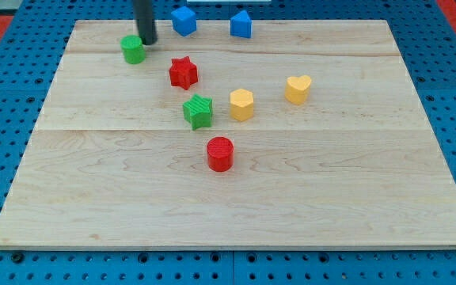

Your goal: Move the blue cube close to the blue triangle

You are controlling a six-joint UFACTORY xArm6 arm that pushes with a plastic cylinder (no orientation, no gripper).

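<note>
The blue cube (184, 20) sits near the view's top edge of the wooden board (331, 190). The blue triangle (241, 24) lies to its right, a short gap apart. My tip (146, 43) is down on the board at the top left, left of and slightly below the blue cube, apart from it. It stands right beside the green cylinder (133, 49), at that block's upper right edge.
A red star (183, 72) lies below the blue cube. A green star (198, 111), a yellow hexagon (241, 104) and a yellow heart (298, 89) sit mid-board. A red cylinder (220, 153) is below them.
</note>
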